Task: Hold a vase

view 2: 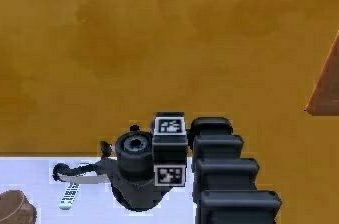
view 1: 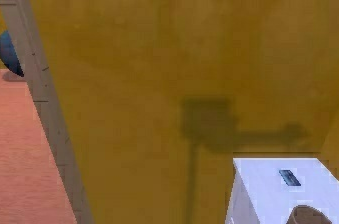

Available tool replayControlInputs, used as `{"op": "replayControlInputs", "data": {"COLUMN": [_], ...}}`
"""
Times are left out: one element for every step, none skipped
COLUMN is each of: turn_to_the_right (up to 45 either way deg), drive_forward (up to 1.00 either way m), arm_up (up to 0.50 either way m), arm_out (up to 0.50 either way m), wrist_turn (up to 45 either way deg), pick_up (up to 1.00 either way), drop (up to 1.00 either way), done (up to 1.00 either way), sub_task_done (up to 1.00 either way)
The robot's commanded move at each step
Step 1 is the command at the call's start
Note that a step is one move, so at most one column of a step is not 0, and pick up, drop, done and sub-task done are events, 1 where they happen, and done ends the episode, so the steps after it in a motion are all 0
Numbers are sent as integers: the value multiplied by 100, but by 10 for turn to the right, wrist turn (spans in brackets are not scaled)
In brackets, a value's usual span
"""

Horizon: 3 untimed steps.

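Arm (view 2: 222, 175) stretched over white table (view 2: 7, 172) — fingers (view 2: 82, 173) pointing toward brown vessel (view 2: 12, 208)

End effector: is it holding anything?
Cannot tell: the end effector shows against the white table, a small white object at its tip.

A wall (view 1: 177, 70) stands ahead in the forward view. A door frame (view 1: 47, 110) runs along it at 9 o'clock, with a round thing (view 1: 10, 55) beyond it at 10 o'clock. A table (view 1: 267, 185) stands against the wall at 5 o'clock. In the arm side view the gripper (view 2: 82, 168) is over the table. A flat long thing (view 2: 69, 193) lies at its 7 o'clock, and a bowl-shaped thing (view 2: 12, 208) lies farther out at 8 o'clock.
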Motion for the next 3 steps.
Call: {"op": "replayControlInputs", "data": {"turn_to_the_right": [0,0,0], "drive_forward": [0,0,0], "arm_up": [0,0,0], "arm_out": [0,0,0], "wrist_turn": [360,0,0], "pick_up": [0,100,0], "drop": [0,0,0], "done": [0,0,100], "sub_task_done": [0,0,0]}}
